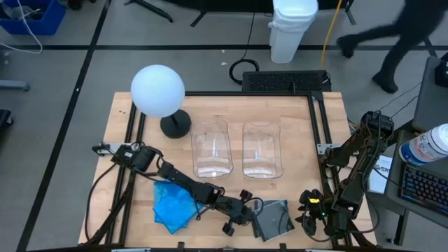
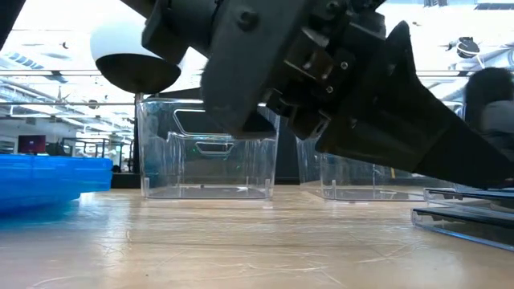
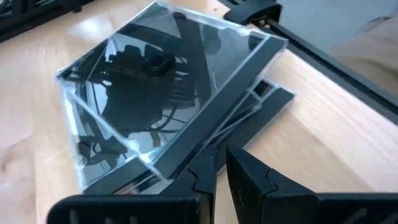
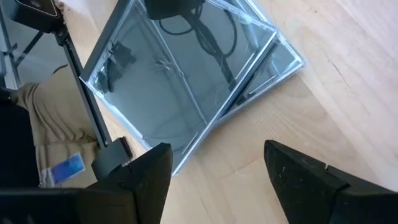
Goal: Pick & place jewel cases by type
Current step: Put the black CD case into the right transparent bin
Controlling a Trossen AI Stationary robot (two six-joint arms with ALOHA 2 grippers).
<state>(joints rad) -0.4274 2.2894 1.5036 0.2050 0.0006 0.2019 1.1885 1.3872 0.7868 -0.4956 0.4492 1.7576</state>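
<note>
A small stack of dark grey jewel cases [image 1: 275, 219] lies flat near the table's front edge, the cases slightly turned against each other [image 3: 168, 93] [image 4: 186, 74]. A pile of blue jewel cases [image 1: 173, 205] lies on the table to its left. My left gripper [image 1: 253, 210] reaches in from the left. Its fingers are almost shut [image 3: 221, 177], with their tips at the dark stack's left edge. My right gripper [image 1: 306, 218] stands open [image 4: 217, 180] just right of the stack, above the table, with nothing between its fingers. My left gripper comes at the dark stack slanting down from the table's left. Its shut fingertips [image 3: 202, 177] stand at the edge of the lower cases [image 3: 186, 167], near a corner. I cannot tell whether they touch it. The stack lies flat on the table.
Two clear bins [image 1: 211, 148] [image 1: 261, 150] stand side by side behind the cases. A white globe lamp [image 1: 157, 91] is at the far left. Black frame rails [image 1: 318, 126] run along the table's edges. Beyond the far edge are a white container [image 1: 292, 28] and a walking person [image 1: 392, 42].
</note>
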